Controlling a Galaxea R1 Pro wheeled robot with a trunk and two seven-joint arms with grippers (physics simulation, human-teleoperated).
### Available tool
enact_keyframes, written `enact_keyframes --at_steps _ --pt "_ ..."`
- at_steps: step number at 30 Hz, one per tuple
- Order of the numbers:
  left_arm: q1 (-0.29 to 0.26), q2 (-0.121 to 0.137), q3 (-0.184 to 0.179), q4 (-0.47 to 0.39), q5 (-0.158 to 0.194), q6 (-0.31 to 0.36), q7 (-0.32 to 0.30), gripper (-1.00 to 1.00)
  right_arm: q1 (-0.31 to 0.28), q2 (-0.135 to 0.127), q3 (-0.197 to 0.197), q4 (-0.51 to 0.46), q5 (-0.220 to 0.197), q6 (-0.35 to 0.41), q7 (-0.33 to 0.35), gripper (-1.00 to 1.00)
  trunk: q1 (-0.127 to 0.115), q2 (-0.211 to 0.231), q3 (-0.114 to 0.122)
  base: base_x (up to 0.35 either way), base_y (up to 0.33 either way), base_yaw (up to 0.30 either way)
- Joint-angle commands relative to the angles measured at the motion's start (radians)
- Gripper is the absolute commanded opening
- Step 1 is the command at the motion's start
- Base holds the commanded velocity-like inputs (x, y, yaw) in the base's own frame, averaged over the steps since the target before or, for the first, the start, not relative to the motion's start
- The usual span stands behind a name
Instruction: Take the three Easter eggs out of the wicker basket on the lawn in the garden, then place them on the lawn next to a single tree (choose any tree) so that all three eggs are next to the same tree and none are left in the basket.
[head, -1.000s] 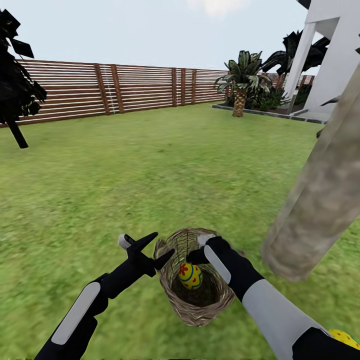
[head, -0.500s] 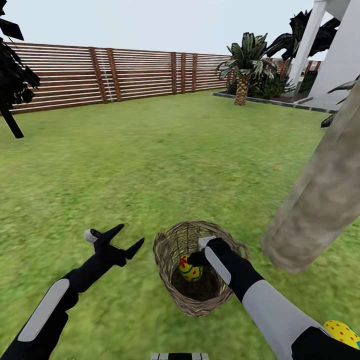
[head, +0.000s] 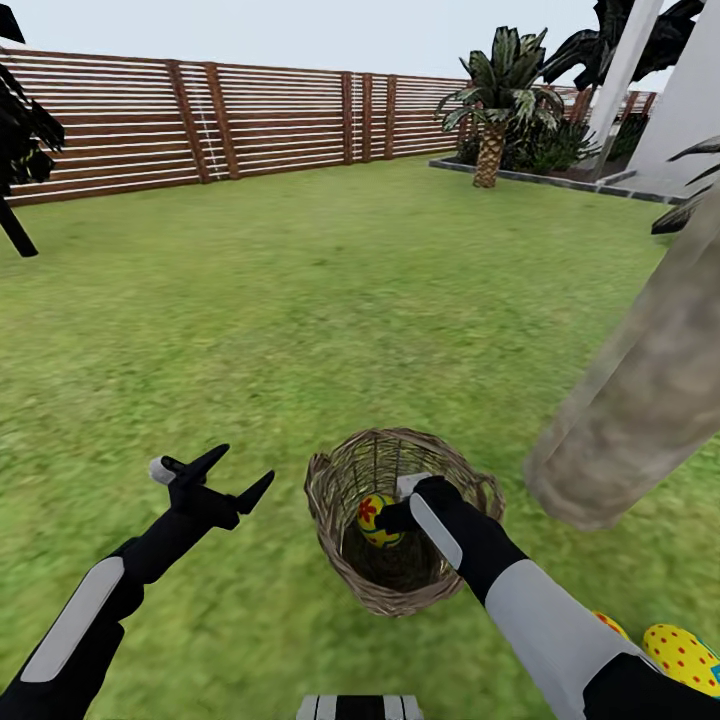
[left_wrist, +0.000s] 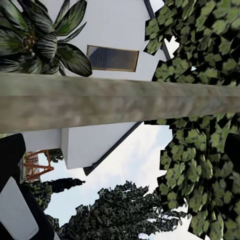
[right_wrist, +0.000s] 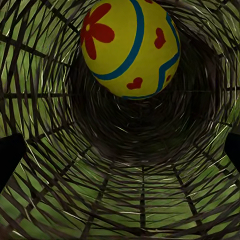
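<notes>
Inside wicker basket (head: 330, 550), one flower-painted egg (head: 377, 517).

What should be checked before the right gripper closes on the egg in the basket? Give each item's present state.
1. Right gripper inside the wicker basket: ok, it reaches in over the rim.
2. Egg between the fingers: cannot tell; the right wrist view shows it ahead, fingertips at the picture's edges.
3. Gripper open enough: ok, the fingertips stand far apart in the wrist view.
4. Left gripper out of the way: ok, open above the lawn beside the basket.
5. Tree trunk near for placing: ok, just right of the basket.
6. Other eggs out already: ok for two, on the grass by the right arm.
</notes>
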Motion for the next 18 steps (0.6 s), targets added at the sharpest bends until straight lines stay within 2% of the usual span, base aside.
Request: enact_keyframes --at_steps 1,8,15,18 --pt "-0.001 0.000 0.000 0.001 -0.001 0.003 -0.003 1.00 -0.001 -0.001 0.003 -0.001 -0.010 0.002 -0.010 1.00 0.000 0.000 -0.001 0.000 0.000 0.000" --pt "0.000 -0.003 -0.001 0.005 0.000 0.002 -0.004 1.00 -0.001 -0.001 0.003 -0.001 -0.010 0.001 -0.009 1.00 0.000 0.000 -0.001 0.011 0.000 0.000" --pt "0.000 -0.004 -0.001 0.009 0.001 0.002 -0.003 1.00 -0.001 -0.001 0.003 -0.004 -0.009 0.001 -0.008 1.00 0.000 0.000 -0.001 0.276 0.084 0.000" --pt "0.000 -0.005 -0.002 0.010 0.001 0.002 -0.003 1.00 -0.001 0.000 0.003 -0.013 -0.007 0.002 -0.009 1.00 0.000 0.000 -0.001 0.099 0.042 -0.031"
